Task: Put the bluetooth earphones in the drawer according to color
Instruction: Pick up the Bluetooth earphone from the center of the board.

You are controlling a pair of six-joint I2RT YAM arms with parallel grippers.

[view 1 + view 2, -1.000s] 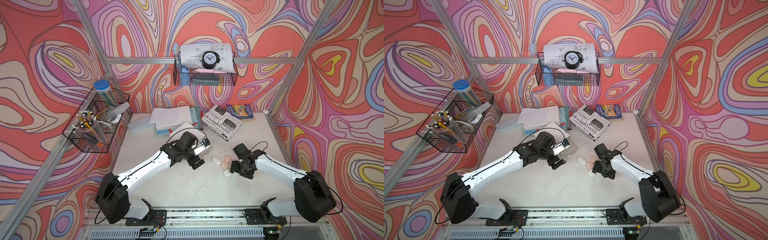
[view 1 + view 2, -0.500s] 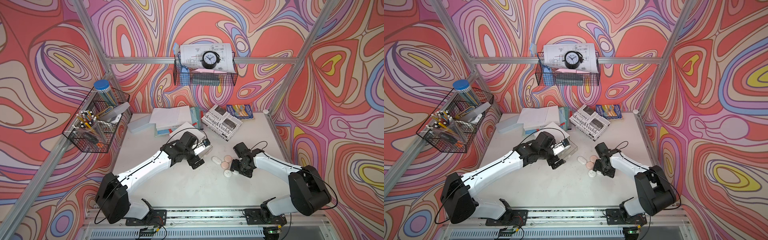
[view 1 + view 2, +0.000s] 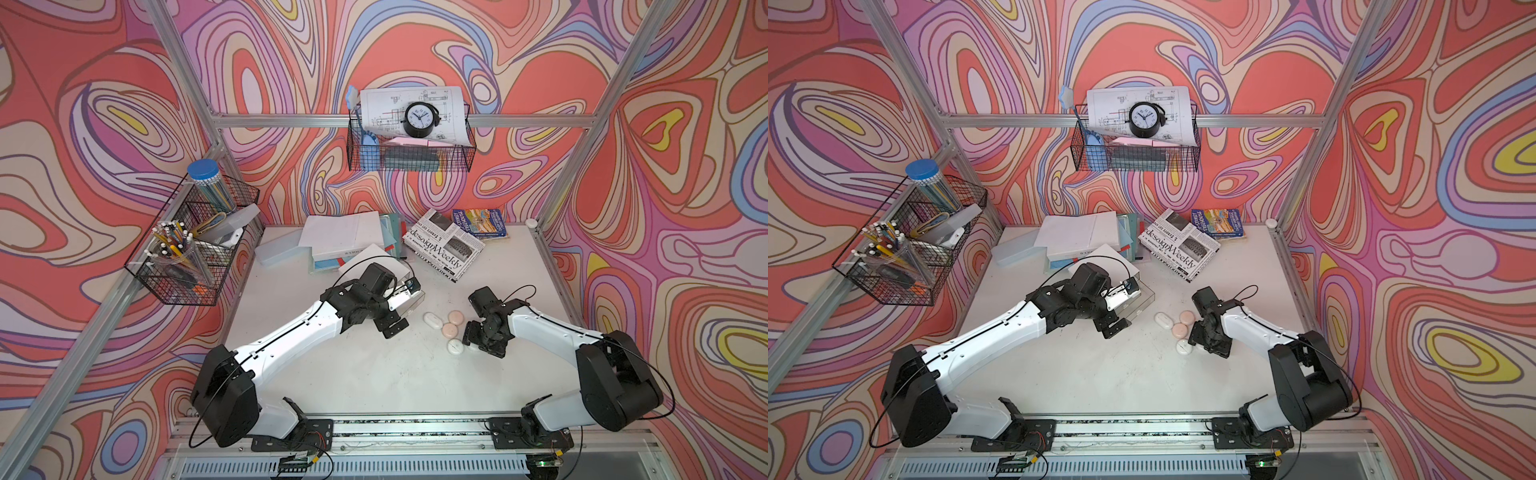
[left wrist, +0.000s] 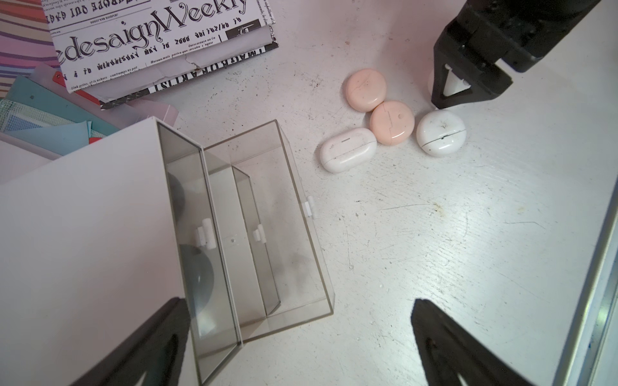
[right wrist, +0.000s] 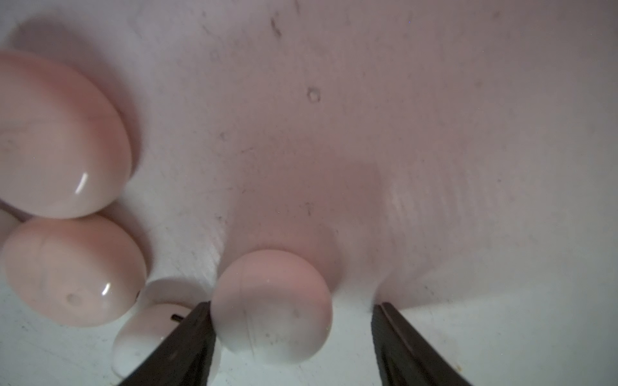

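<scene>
As the right pincer (image 5: 291, 304) straddles a white case (image 5: 271, 307) lying on the worktop (image 5: 434, 133), the step in hand is judged to be the grasp of that case. Pincer state: released, nothing held. One finger (image 5: 187, 337) sits at the case's side, touching or nearly so; the other stands clear with a gap between. A second white case (image 5: 157, 331) lies just outside the near finger, and a pink case (image 5: 73, 270) is beside that.

Notes for a good grasp. The case is off-centre between the jaws, so a plain close would shove it along the worktop. Better to shift the pincer until the case sits midway, then close slowly. The shell is smooth and rounded and likely to squirt out if pinched high, so the fingers should go low, across the widest part. Lift straight up to spare the neighbours.

Left pincer (image 4: 297, 300): released, empty, above the clear drawers (image 4: 267, 217). Dark shapes (image 4: 197, 277) show in the drawer nearest the white box (image 4: 83, 234), probably black cases; white should go to a bare one.
</scene>
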